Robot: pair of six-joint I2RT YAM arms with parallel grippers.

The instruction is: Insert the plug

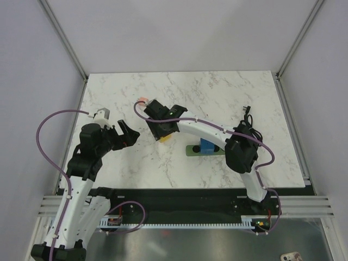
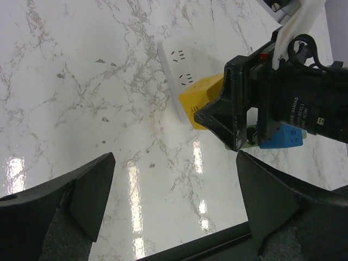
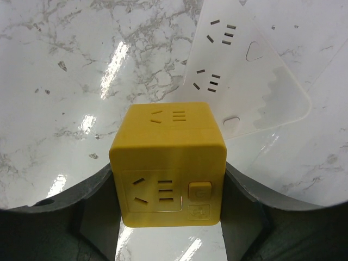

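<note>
The marble table (image 1: 179,87) takes up most of the view from above. The right arm (image 1: 209,130) reaches across it towards the centre, and the left arm (image 1: 81,163) stands back at 9 o'clock. The left gripper (image 2: 174,163) hangs above bare marble with its jaws spread wide and nothing between them. The right gripper (image 3: 169,185) is clamped on the yellow block (image 3: 168,163), one finger against each side. That block is at the near end of a white strip (image 3: 250,70); I can't tell whether it touches the strip.

The plug (image 1: 206,145) is the yellow block in the right gripper. A blue block sits on the green strip (image 1: 191,150), at about 3 o'clock from the yellow block, half tucked under the right arm. Whether its pins are fully seated I can't tell.

The plug looks like a hard plastic cube, so I'd expect it to be stiff, light and not easily damaged. Its smooth faces could slip under the pads. I'd grip it across two opposite side faces, about halfway up. That keeps the underside clear and the block square, since a tilted block would likely jam at the socket.
</note>
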